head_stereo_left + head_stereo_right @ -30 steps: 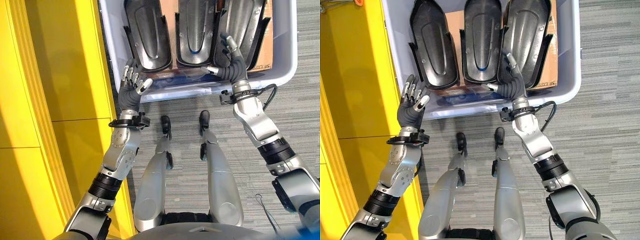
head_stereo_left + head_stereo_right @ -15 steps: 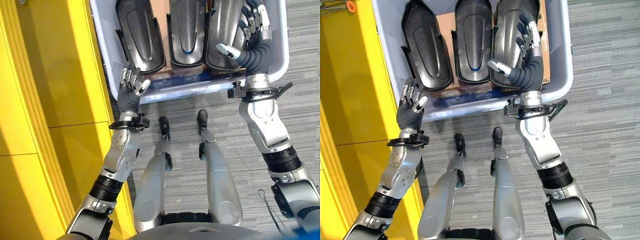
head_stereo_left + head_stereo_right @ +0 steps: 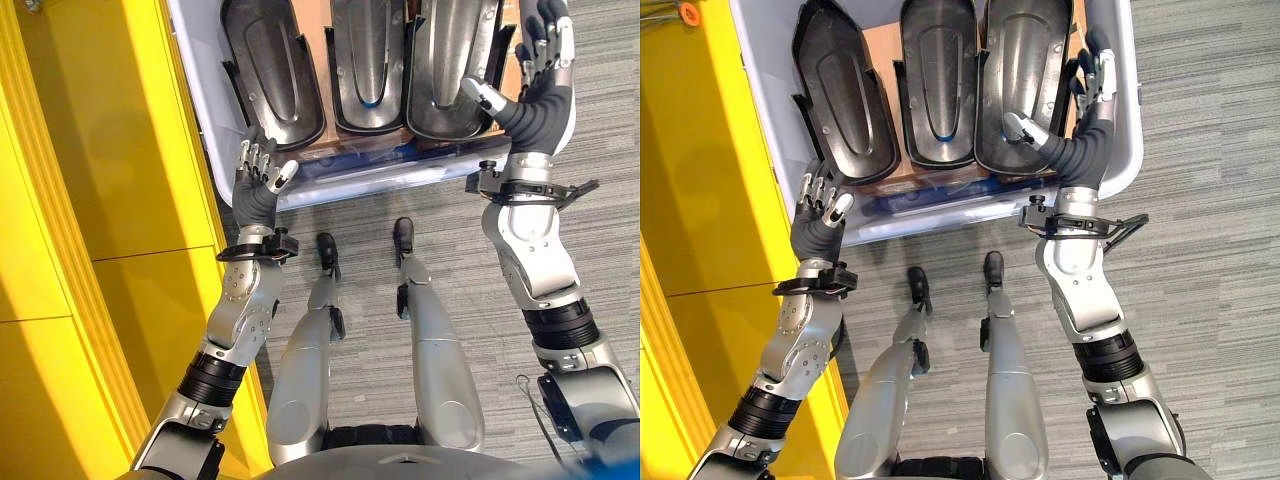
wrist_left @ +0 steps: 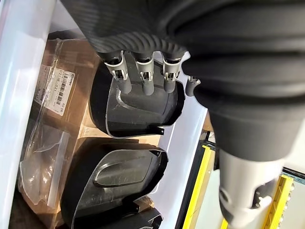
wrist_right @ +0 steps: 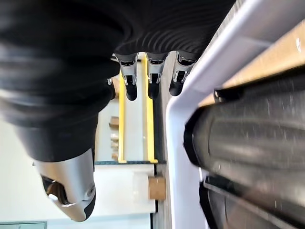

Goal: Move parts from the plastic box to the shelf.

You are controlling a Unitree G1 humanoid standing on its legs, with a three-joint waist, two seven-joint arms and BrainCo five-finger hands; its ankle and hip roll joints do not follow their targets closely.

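The pale grey-blue plastic box (image 3: 760, 110) sits at your 12 o'clock on the grey striped carpet (image 3: 1200, 250), its left wall close beside the tall yellow shelf unit (image 3: 90, 200) that runs along your 9 o'clock side. Inside it you have three black moulded plastic shell parts lying side by side on a brown cardboard sheet (image 3: 880, 40): the left part (image 3: 845, 95) at 11 o'clock, the middle part (image 3: 937, 80) at 12, and the right part (image 3: 1025, 85) at 1 o'clock. All three are in the box.

Your right hand (image 3: 1080, 145) is up at 1 o'clock over the box's near right corner, palm turned toward the right part, fingers straight and spread apart, the thumb reaching toward that part's near rim; you can't tell whether it touches.

Your left hand (image 3: 255, 185) is raised at 11 o'clock at the box's near left corner, just below the left part, fingers relaxed and apart, holding nothing.
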